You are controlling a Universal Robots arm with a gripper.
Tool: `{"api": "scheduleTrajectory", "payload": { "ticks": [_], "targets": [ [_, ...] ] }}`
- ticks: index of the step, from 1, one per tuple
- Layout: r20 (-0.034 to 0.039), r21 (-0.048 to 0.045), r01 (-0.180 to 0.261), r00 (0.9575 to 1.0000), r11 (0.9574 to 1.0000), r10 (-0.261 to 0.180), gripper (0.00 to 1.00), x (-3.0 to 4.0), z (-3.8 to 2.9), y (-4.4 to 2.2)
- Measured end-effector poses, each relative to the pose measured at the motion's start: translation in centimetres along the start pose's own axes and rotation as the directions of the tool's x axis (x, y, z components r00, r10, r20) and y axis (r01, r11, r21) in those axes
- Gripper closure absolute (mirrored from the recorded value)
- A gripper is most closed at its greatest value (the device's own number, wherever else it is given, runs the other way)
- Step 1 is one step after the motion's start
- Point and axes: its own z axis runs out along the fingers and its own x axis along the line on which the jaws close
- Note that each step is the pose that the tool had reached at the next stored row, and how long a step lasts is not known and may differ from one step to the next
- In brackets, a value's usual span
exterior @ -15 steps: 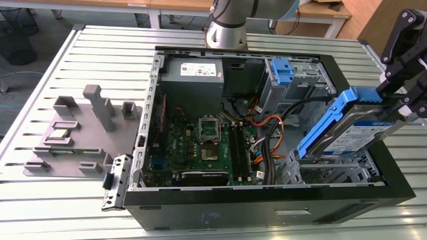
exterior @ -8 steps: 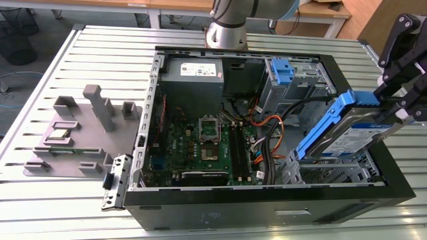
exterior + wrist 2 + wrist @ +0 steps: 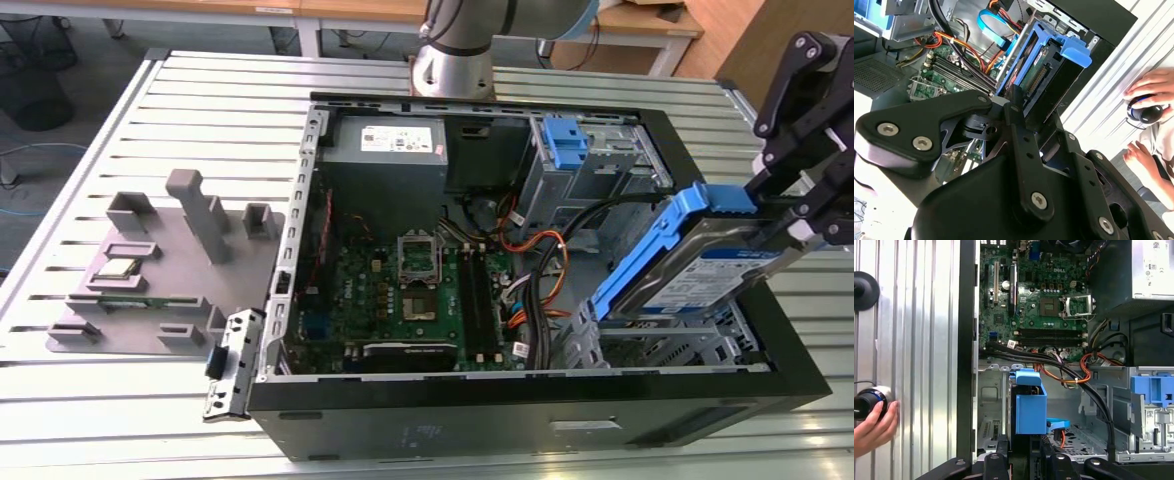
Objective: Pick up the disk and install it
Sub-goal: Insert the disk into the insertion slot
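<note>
The black wall of the open computer case lies nearest in the exterior view, standing on a slatted metal table. At the exterior view's right, the gripper is clamped on the upper end of the disk. The disk hangs tilted, its lower end near the drive cage inside the case, beside the motherboard. A grey fixture sits on the table at the exterior view's left.

In the second wrist view the gripper's black linkage is in the foreground, one of its fingers pressed against the disk's blue rail. Beyond, a person's hand rests on a dark object.

In the first wrist view the disk's blue end stands upright over the cage floor, and the person's hand grips a black knob on the table.
</note>
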Motion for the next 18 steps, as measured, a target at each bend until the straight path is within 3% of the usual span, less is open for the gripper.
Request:
{"api": "scheduleTrajectory", "payload": {
  "ticks": [18],
  "targets": [
    [0.0000, 0.0004, -0.005, 1.0000, 1.0000, 0.005, 0.65, 0.04, 0.49, -0.10]
  ]
}}
